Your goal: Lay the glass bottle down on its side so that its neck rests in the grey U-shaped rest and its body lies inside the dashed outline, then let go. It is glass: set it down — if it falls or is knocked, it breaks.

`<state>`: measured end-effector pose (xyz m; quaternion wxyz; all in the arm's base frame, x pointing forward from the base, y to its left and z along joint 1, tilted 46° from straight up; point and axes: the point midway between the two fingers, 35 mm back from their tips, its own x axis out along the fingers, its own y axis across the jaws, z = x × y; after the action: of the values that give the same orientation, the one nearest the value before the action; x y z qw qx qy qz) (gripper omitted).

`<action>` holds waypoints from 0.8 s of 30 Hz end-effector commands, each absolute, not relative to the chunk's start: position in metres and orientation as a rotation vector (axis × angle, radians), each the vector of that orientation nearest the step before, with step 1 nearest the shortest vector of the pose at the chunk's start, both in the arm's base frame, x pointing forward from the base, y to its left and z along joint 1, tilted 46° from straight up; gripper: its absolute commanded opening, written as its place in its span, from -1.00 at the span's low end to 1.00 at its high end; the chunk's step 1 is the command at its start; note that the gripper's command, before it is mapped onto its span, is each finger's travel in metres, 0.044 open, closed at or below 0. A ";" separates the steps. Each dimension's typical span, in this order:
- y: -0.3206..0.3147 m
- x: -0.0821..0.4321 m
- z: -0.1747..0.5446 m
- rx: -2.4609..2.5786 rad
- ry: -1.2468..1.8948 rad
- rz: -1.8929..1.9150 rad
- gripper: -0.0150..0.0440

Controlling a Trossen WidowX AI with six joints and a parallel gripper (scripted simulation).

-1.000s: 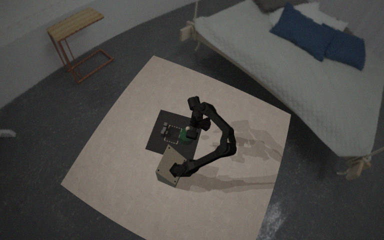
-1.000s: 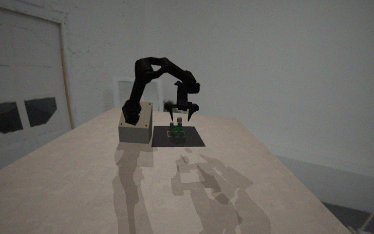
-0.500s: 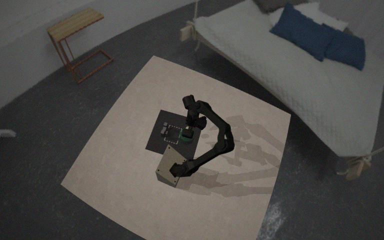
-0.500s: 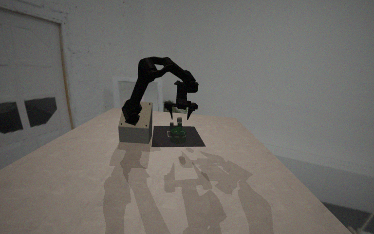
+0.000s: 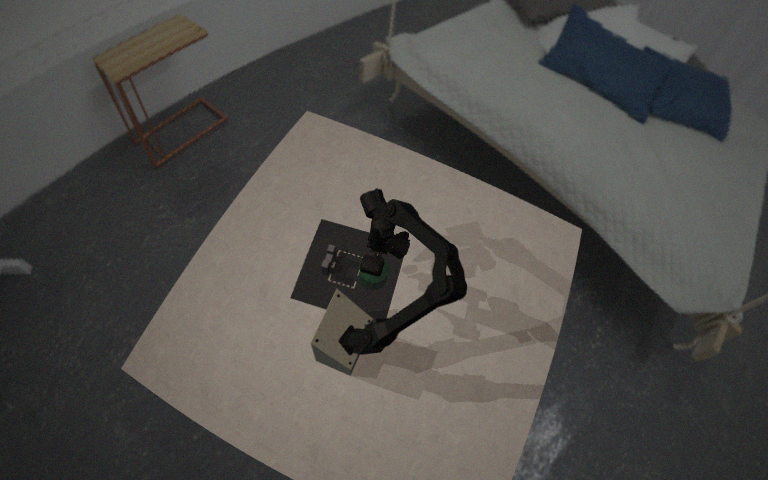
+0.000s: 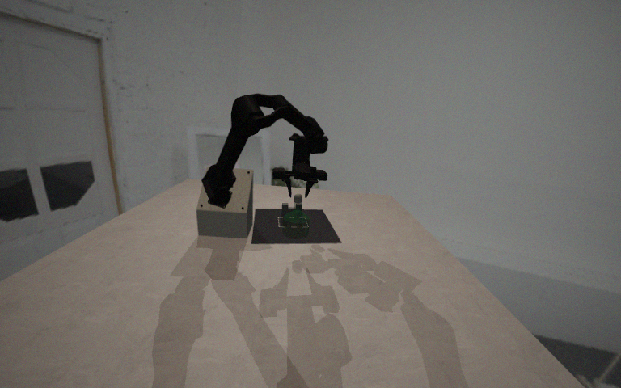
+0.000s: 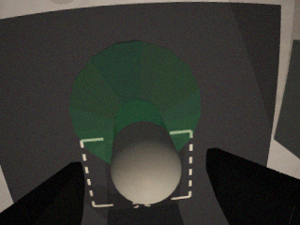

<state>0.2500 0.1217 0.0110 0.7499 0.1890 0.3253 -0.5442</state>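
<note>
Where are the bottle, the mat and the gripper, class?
Bottle (image 5: 373,279) (image 6: 297,227) (image 7: 136,70): top, exterior, wrist; green body.
Mat (image 5: 310,285) (image 6: 325,233) (image 7: 37,70): top, exterior, wrist; bare surface.
Gripper (image 6: 298,196): exterior; between fingertips.

This looks like a room in a home, most likely a bedroom or a lounge: a daybed with a pale quilted cover hangs from ropes (a swing bed, really), with blue cushions piled toward its far side. By the pale wall stands a C-shaped side table with a wooden top and a reddish-brown frame. The exterior view adds a panelled door in a wood-edged surround, while the floor is dark grey and mottled.
</note>
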 end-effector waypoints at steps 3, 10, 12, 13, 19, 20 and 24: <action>0.122 0.250 0.010 0.420 0.713 -1.192 -0.07; 0.122 0.250 0.010 0.420 0.713 -1.192 -0.09; 0.122 0.250 0.010 0.420 0.713 -1.192 -0.09; 0.122 0.250 0.010 0.420 0.713 -1.192 -0.09; 0.122 0.250 0.010 0.420 0.713 -1.192 -0.09; 0.122 0.250 0.010 0.420 0.713 -1.192 -0.09; 0.122 0.250 0.010 0.420 0.713 -1.192 -0.09</action>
<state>0.2499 0.1218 0.0109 0.7499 0.1891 0.3253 -0.5441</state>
